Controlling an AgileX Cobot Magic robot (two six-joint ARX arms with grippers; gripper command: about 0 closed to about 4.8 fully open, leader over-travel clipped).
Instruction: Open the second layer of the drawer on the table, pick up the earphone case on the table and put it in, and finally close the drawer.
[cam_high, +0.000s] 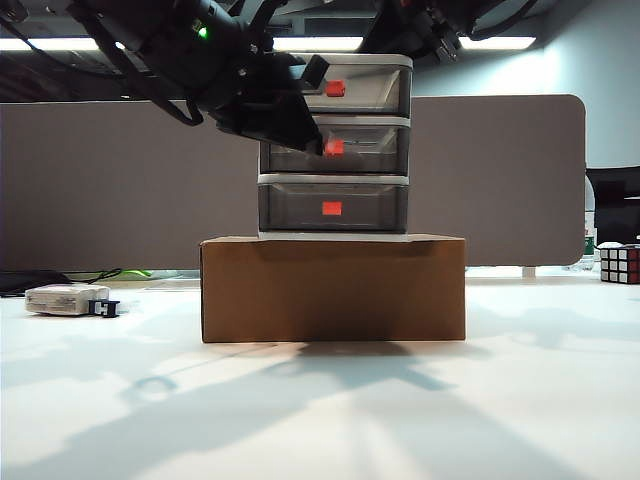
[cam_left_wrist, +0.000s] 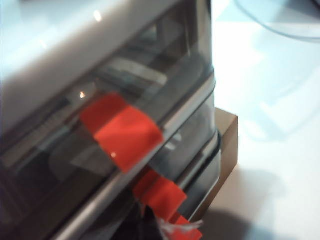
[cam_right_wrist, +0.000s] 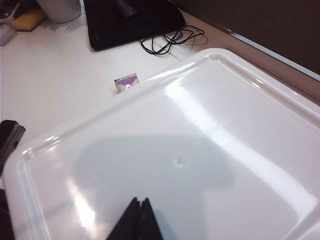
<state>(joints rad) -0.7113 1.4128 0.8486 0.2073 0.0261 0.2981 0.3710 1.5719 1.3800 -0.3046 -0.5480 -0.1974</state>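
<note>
The drawer (cam_high: 335, 145), a white-framed cabinet with three smoky grey tiers, stands on a brown box on the table (cam_high: 320, 410). The second layer (cam_high: 372, 152) sits pushed in, its orange-red tab (cam_left_wrist: 160, 192) showing. My left gripper (cam_high: 318, 146) (cam_left_wrist: 146, 216) is shut, with its tips right at that tab's lower edge; nothing shows between them. My right gripper (cam_right_wrist: 139, 201) (cam_high: 442, 45) is shut too and hangs over the cabinet's glossy white top (cam_right_wrist: 210, 130); whether it touches, I cannot tell. The earphone case is out of view.
A brown cardboard box (cam_high: 333, 290) carries the cabinet. A flat white boxy item with a dark plug (cam_high: 65, 298) lies far left, a puzzle cube (cam_high: 620, 263) far right. A grey partition (cam_high: 100, 180) stands behind. In front of it are a black pad (cam_right_wrist: 132, 20) and cables (cam_right_wrist: 172, 40).
</note>
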